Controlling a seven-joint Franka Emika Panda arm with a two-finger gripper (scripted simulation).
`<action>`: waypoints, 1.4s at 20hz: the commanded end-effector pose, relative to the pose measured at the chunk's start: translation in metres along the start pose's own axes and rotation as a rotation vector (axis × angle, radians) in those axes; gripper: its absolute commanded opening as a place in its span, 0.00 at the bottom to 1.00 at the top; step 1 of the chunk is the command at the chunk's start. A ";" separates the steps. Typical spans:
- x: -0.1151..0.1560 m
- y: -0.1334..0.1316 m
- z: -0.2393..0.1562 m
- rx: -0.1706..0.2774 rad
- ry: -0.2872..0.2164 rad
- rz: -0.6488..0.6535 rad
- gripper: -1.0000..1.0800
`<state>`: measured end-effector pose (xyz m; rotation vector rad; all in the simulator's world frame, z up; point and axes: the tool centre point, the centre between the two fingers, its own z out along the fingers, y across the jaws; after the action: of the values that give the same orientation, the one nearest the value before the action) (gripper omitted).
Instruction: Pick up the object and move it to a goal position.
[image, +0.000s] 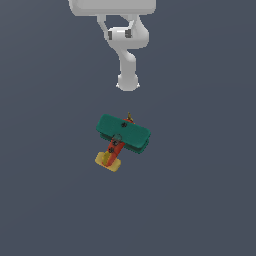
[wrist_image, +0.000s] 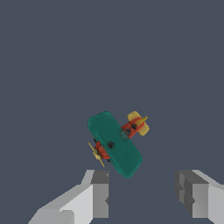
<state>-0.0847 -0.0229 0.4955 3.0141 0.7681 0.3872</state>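
Resting on the dark grey floor (image: 45, 200), the toy biplane (image: 123, 133) lies beneath and a little ahead of the pincer (wrist_image: 144, 199), clear of both fingers. Its teal-green double wings (wrist_image: 114, 143) face upward, the red-orange body (image: 114, 146) runs under them, the yellow tail (image: 109, 160) points away from the white arm (image: 128, 60) and the yellow propeller (wrist_image: 96, 154) points toward it. The pincer's jaws stand wide apart with nothing between them; both fingers are well above the propeller without touching it.
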 end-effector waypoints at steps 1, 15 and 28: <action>0.000 0.001 -0.014 -0.001 0.021 -0.039 0.62; -0.010 0.008 -0.086 -0.008 0.141 -0.245 0.62; -0.029 0.020 -0.143 -0.014 0.254 -0.432 0.62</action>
<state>-0.1307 -0.0588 0.6229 2.7241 1.3546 0.7368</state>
